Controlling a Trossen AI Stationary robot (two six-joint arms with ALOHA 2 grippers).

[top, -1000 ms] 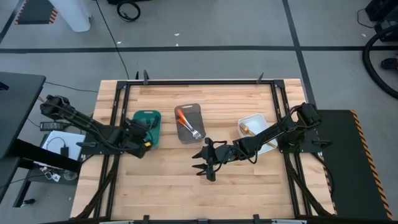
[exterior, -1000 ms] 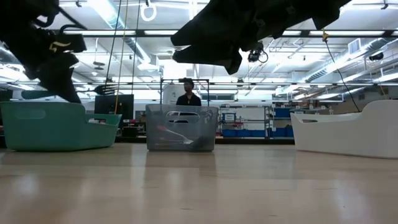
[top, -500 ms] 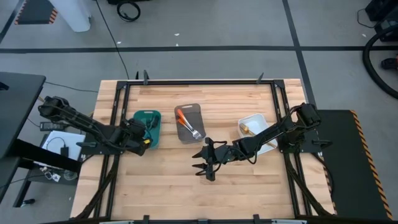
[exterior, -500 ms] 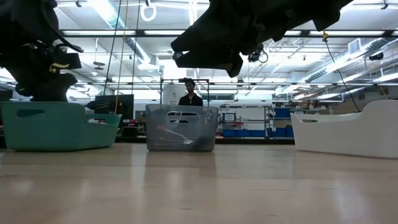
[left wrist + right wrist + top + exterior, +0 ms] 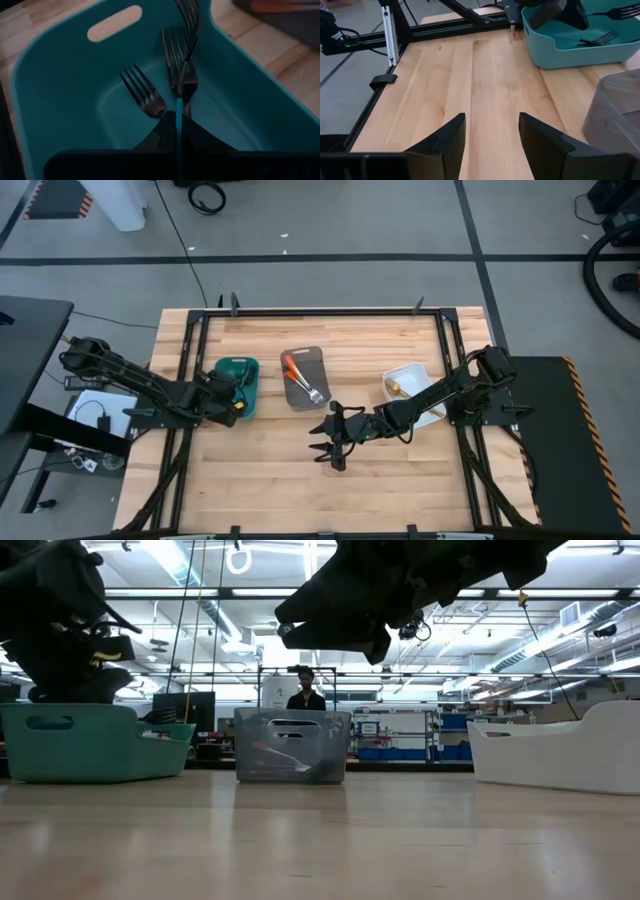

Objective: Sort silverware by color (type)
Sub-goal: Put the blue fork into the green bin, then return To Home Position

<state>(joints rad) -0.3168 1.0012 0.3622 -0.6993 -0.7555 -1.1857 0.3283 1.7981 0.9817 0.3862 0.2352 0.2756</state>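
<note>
Left pincer (image 5: 232,408) lower, blue-handled fork (image 5: 179,127) in wrist and low views.

You're losing the blue-handled fork's (image 5: 179,125) lower handle behind the left gripper's (image 5: 179,142) dark body, and its tines are running off-frame.

I count three trays on my table: one teal tray (image 5: 238,383) at nine o'clock, one grey tray (image 5: 305,375) near twelve, one white tray (image 5: 410,385) at three; in the teal one my left wrist view shows three forks (image 5: 145,92), one of them blue-handled (image 5: 179,120) and standing on edge; the grey one holds two pieces, both orange-handled (image 5: 292,368); the white one holds one gold piece (image 5: 393,387); two arms; one person (image 5: 303,690) beyond at twelve.
</note>
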